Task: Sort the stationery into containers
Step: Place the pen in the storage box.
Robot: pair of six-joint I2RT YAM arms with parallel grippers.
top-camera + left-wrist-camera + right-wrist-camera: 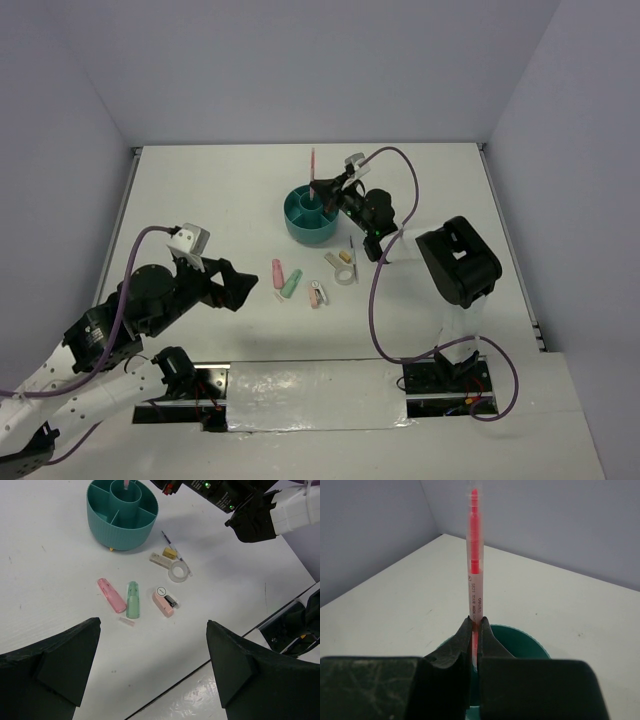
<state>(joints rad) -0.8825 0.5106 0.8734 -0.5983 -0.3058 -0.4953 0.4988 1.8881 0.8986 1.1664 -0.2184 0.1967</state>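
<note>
My right gripper (322,189) is shut on the thin pink pen (474,555), holding it upright over the round teal organiser (313,214); its lower end is in the central cup (125,491). The organiser's rim shows behind my fingers (520,640). On the table lie a pink capsule (111,594), a pale-green capsule (132,599), a pink-white clip (164,602), a clear tape ring (179,572), a thin grey pen (171,545), a small yellowish piece (169,553) and a cream piece (161,559). My left gripper (236,286) is open and empty, left of the capsules.
A tiny clear pink scrap (126,622) lies just below the green capsule. The right arm's purple cable (378,300) loops over the table right of the items. A shiny metal strip (310,395) runs along the near edge between the arm bases.
</note>
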